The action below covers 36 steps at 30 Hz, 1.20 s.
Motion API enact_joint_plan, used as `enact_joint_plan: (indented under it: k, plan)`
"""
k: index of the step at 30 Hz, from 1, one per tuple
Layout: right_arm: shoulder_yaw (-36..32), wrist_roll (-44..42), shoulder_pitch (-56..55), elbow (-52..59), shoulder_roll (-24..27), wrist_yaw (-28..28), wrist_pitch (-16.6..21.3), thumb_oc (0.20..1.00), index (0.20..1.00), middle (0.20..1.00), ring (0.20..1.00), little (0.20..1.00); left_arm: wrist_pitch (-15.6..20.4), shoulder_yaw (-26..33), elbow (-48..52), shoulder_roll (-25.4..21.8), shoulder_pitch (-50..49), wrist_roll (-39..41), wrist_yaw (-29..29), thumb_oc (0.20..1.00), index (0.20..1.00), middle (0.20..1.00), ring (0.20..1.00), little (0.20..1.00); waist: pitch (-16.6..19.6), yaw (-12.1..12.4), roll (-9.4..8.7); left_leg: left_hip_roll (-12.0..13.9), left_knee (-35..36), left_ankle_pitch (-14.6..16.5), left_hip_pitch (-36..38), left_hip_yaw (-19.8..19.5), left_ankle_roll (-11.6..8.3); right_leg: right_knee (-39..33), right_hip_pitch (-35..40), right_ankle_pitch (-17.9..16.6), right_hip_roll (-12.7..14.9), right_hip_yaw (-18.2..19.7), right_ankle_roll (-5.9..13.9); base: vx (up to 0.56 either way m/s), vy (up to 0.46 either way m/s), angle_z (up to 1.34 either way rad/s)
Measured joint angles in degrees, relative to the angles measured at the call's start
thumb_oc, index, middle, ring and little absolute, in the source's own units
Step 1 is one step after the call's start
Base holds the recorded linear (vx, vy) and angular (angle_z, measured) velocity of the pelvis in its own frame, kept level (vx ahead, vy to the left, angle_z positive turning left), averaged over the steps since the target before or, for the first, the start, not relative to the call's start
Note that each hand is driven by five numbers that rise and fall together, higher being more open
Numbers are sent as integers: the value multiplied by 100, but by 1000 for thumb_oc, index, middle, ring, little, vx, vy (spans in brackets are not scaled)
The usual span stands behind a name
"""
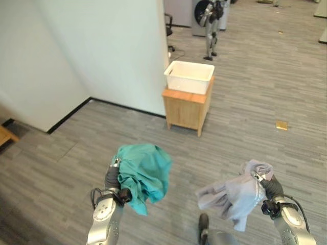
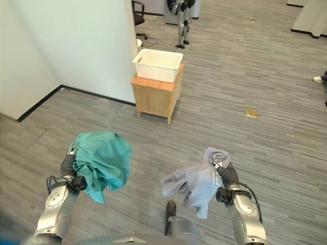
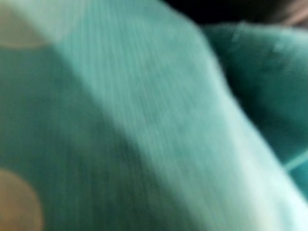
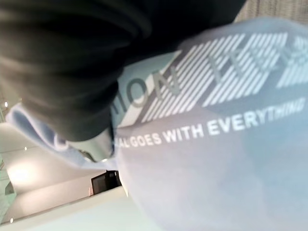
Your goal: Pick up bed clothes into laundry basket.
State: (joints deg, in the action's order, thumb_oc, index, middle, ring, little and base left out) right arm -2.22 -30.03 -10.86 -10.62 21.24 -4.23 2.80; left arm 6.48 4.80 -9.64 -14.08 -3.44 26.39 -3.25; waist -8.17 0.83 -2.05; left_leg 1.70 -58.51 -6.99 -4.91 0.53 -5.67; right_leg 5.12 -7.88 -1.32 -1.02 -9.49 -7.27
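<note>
Now my left hand (image 1: 111, 176) grips the teal garment (image 1: 144, 174) and my right hand (image 2: 226, 173) grips the pale grey garment (image 2: 196, 185); the white basket (image 1: 189, 76) stands well ahead on a wooden cabinet (image 1: 186, 109). Loose hanging folds could slip free while walking.

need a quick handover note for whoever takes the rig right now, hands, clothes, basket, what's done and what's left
Left hand: shut on the bunched teal cloth, held up off the floor.
Right hand: shut on the pale grey-lilac printed garment, also held up.
White slatted plastic laundry basket: ahead, on top of the small wooden cabinet by the white wall corner; nothing visible inside it.
Done: both pieces picked up.
Left: walk to the basket and drop both pieces in.
</note>
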Motion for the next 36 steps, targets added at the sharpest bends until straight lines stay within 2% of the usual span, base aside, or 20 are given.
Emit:
enact_joint_plan:
  k: [2, 3, 5, 8, 11, 14, 15, 16, 17, 19, 20, 22, 23, 26, 29, 30, 31, 33, 35, 36]
  plan:
    - [-17, -2, -49, 1, -11, 23, -11, 200, 200, 200, 200, 200, 4, 1, -14, -38, 63, 24, -9, 200, 200, 200, 200, 200, -252, 234, -380, 13, -362, 267, -735, 426, 59, -260, 570, -100, 88, 140, 98, 452, -110, -35]
    - [-94, -23, -140, 114, -14, 88, 27, 200, 200, 200, 200, 200, -23, -12, -27, -80, -133, 40, -18, 200, 200, 200, 200, 200, -256, 205, -502, -16, 188, 323, -1340, 497, 42, -540, 1058, 150, 128, 86, 132, 472, -64, -26]
    - [-186, -34, -32, 119, -25, 191, 55, 200, 200, 200, 200, 200, -30, -32, -50, -141, -203, 51, -18, 200, 200, 200, 200, 200, -267, 249, -406, 60, 1261, 322, -1772, 554, 54, -727, 1412, 318, 72, -20, 218, 423, 4, -27]
    - [-172, -38, 2, 118, 56, 247, 52, 200, 200, 200, 200, 200, -34, -34, -90, -130, -241, 51, 8, 200, 200, 200, 200, 200, -242, 259, -69, 241, 4045, 245, -1667, 684, 126, -1060, 1864, 469, -177, -19, 429, 561, 61, -23]
    - [71, 11, 36, 75, 56, 231, 28, 200, 200, 200, 200, 200, -45, -32, -312, -111, -253, 46, 29, 200, 200, 200, 200, 200, -251, 294, 92, -27, 6283, 180, -1138, 689, 204, -1077, 2441, 900, -284, 41, 631, 504, 51, 4]
    - [55, 29, 43, 157, 119, 225, 29, 200, 200, 200, 200, 200, -44, -21, -276, -103, -372, 39, 28, 200, 200, 200, 200, 200, -198, 528, 112, -198, 5723, 112, -1019, 1026, 317, -1077, 2919, 1174, -168, 68, 846, 448, 85, -27]
    - [55, 36, 19, 222, 152, 222, 26, 200, 200, 200, 200, 200, -46, -17, -277, -89, -387, 38, 28, 200, 200, 200, 200, 200, -155, 541, 150, -223, 5660, 114, -870, 1102, 517, -1069, 3062, 1247, -172, 124, 887, 502, 176, -12]
    - [75, 46, 3, 257, 15, 219, 19, 200, 200, 200, 200, 200, -55, -7, -276, -81, -375, 31, 22, 200, 200, 200, 200, 200, -45, 499, 3, -379, 5628, -177, -701, 1176, 950, -796, 3188, 1319, 14, 164, 967, 342, 144, 1]
    - [104, 78, 14, 259, -34, 222, 19, 200, 200, 200, 200, 200, -65, -40, -278, -81, -343, 22, 18, 200, 200, 200, 200, 200, -22, 427, -28, -445, 5680, -122, -515, 1177, 1063, -205, 2995, 1350, 104, 163, 974, 319, 173, 5]
    - [190, 83, -41, 358, -73, 218, 15, 200, 200, 200, 200, 200, -79, -121, -217, -107, -337, 13, 27, 200, 200, 200, 200, 200, 79, 462, 47, -434, 5993, -124, -91, 1133, 1203, 1677, 2260, 1500, 332, 18, 1031, 229, 173, -22]
    - [320, 83, 3, 495, -118, 211, 29, 200, 200, 200, 200, 200, -73, -93, -163, -181, -283, 9, 9, 200, 200, 200, 200, 200, 146, 452, -46, -628, 6034, 182, 222, 1172, 1299, 3225, 1529, 1242, 840, 74, 1163, 275, 187, -21]
    - [310, 83, 63, 547, -155, 166, 48, 200, 200, 200, 200, 200, -89, -153, -192, -204, -123, 7, -6, 200, 200, 200, 200, 200, 140, 323, -31, -801, 6108, 256, 484, 1064, 1360, 4369, 949, 1185, 1173, 93, 1184, 330, 121, 25]
    - [300, 96, 118, 517, -153, 175, 38, 200, 200, 200, 200, 200, -75, -224, -123, -233, 108, -1, 1, 200, 200, 200, 200, 200, 59, 294, 160, -775, 6159, 480, 761, 672, 1380, 4502, 393, 1285, 1110, 255, 1175, 358, 13, 66]
    - [323, 97, 167, 532, -191, 197, 26, 200, 200, 200, 200, 200, -78, -208, -79, -382, 219, -5, 5, 200, 200, 200, 200, 200, -78, 149, 378, -725, 6254, 643, 1174, 496, 1127, 3772, -588, 1394, 1092, 180, 1185, 317, -127, 62]
    - [271, 100, 71, 514, -175, 233, 26, 200, 200, 200, 200, 200, -75, -155, -95, -461, 129, -6, 1, 200, 200, 200, 200, 200, -51, 63, 352, -772, 6258, 976, 1417, 142, 804, 1583, -777, 1024, 946, 411, 1236, 250, -137, 60]
    - [239, 119, 20, 506, -169, 243, 15, 200, 200, 200, 200, 200, -76, -149, -139, -490, 135, -28, -8, 200, 200, 200, 200, 200, -24, 69, 293, -830, 6215, 1003, 1448, -148, 890, 771, -710, 800, 771, 987, 1353, 150, -109, 178]
    - [30, 282, -134, 502, -173, 252, -34, 200, 200, 200, 200, 200, -94, -231, -189, -524, 156, -75, -22, 200, 200, 200, 200, 200, -28, -115, 119, -840, 6208, 1017, 1728, -431, 908, 128, -398, 119, 518, 1473, 1139, 152, -133, 182]
    - [-80, 323, -195, 505, -123, 214, -92, 200, 200, 200, 200, 200, -70, -172, -78, -543, -75, -68, 1, 200, 200, 200, 200, 200, 19, 33, -143, -1005, 6220, 1054, 2023, -267, 851, 122, -169, -1069, 538, 948, 787, 143, -163, 82]
    - [-198, 326, -46, 534, 49, 218, -118, 200, 200, 200, 200, 200, -47, -80, -48, -378, -332, -56, 2, 200, 200, 200, 200, 200, 15, 309, -257, -1042, 5639, 1252, 1770, -86, 706, -429, 178, -1127, 662, 1064, 825, 99, -105, -5]
    - [-302, 341, 273, 607, 470, 201, -120, 200, 200, 200, 200, 200, -44, -172, 24, -368, -430, -43, 91, 200, 200, 200, 200, 200, 30, 391, -317, -898, 5525, 1375, 1348, -133, 891, -1063, 345, -1288, 739, 1006, 927, 78, -85, 37]
